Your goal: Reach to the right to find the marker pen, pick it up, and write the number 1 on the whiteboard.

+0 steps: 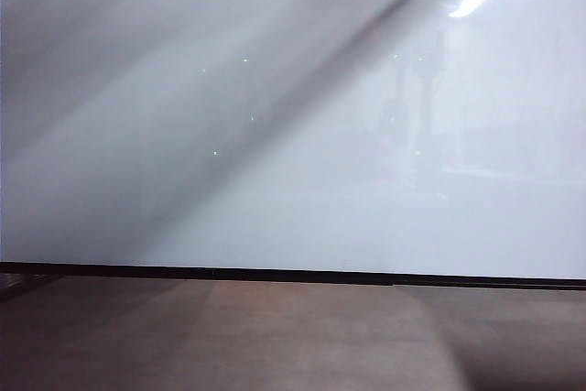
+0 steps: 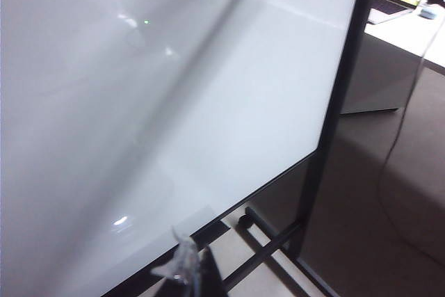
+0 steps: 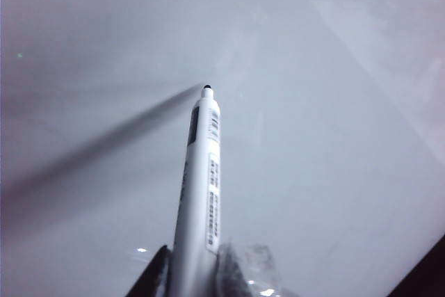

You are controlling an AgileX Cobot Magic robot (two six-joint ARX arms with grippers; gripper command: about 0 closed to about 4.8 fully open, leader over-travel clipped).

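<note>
The glossy whiteboard (image 1: 293,135) fills the exterior view, where neither gripper shows. In the right wrist view my right gripper (image 3: 197,273) is shut on the marker pen (image 3: 201,186), a white barrel with a printed label. Its black tip (image 3: 206,87) points at the whiteboard (image 3: 334,102) and meets its own shadow there, so it is at the surface or just off it. The number 1 is out of view. In the left wrist view my left gripper (image 2: 186,263) hangs near the lower edge of the whiteboard (image 2: 139,102), fingers together and holding nothing.
A thin black rail (image 1: 293,275) edges the board's bottom, with brown-grey floor (image 1: 293,336) below. The left wrist view shows the board's black upright (image 2: 341,102), floor bars and a caster (image 2: 245,220). Beyond them stands a white desk (image 2: 403,39) with a hanging cable (image 2: 396,144).
</note>
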